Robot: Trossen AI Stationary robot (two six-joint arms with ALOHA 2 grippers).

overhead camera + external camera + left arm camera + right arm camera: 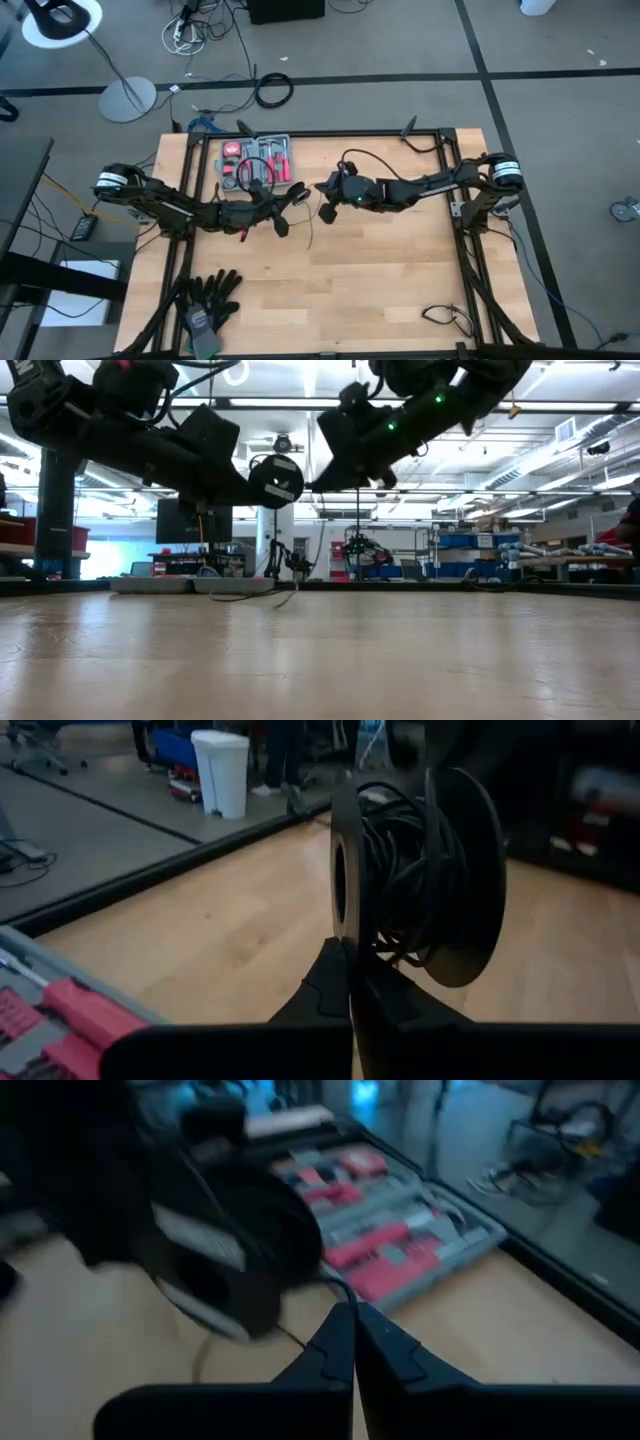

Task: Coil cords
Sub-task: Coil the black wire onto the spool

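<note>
Two tools: both raised above the counter [350,280], meeting near its middle.
Left tool [350,982]: clenched on the spool's rim.
Spool [420,870]: black, wound with cord [400,880].
Right tool [354,1342]: clenched, pinching the thin cord just beside the spool.
Toolkit [256,162]: red-handled, at counter's far edge.

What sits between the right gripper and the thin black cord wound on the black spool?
Nothing visible. The left gripper is shut on the black spool, held above the table; the shut right gripper pinches the thin black cord beside it.
</note>
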